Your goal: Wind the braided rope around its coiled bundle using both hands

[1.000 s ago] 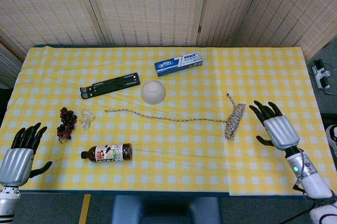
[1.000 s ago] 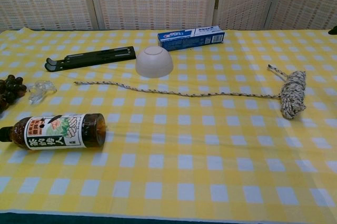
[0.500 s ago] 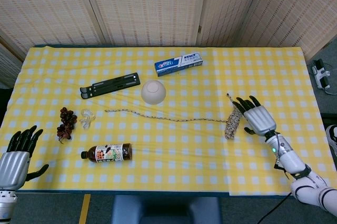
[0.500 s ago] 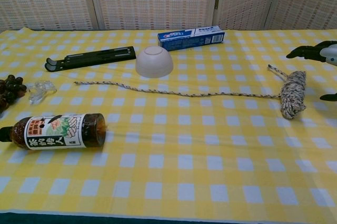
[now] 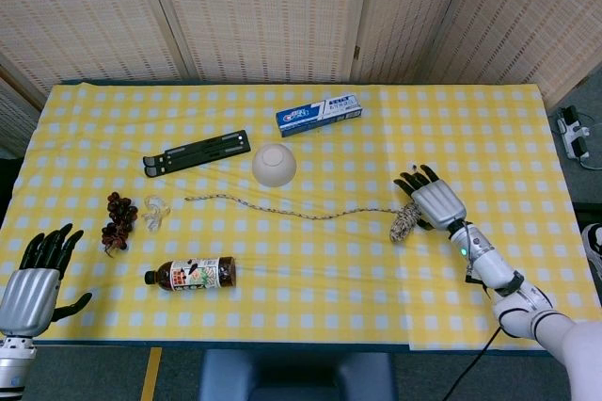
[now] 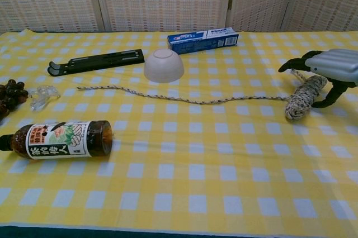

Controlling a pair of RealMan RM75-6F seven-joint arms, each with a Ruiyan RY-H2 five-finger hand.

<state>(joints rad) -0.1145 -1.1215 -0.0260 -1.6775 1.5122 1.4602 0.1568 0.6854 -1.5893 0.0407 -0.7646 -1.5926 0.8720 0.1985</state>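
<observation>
The braided rope's coiled bundle [image 5: 405, 222] [image 6: 299, 104] lies right of centre on the yellow checked cloth. Its loose strand [image 5: 301, 214] [image 6: 184, 99] trails left across the cloth to below the bowl. My right hand [image 5: 435, 201] [image 6: 330, 67] is around the bundle's upper end, with fingers over the top and the thumb on the right side; the lower end sticks out toward the left. My left hand [image 5: 38, 274] hovers at the table's near left corner, fingers spread, holding nothing. The chest view does not show the left hand.
An upturned white bowl [image 5: 274, 164] sits just behind the strand. Behind it lie a blue toothpaste box [image 5: 319, 115] and a black folding stand [image 5: 197, 152]. At the left are dark grapes [image 5: 118, 222], a clear plastic piece [image 5: 154, 213] and a lying tea bottle [image 5: 193, 274].
My right hand came in from the right and reached around the bundle's upper end. The bundle shifted a little left and tilted. The left hand barely moved.
</observation>
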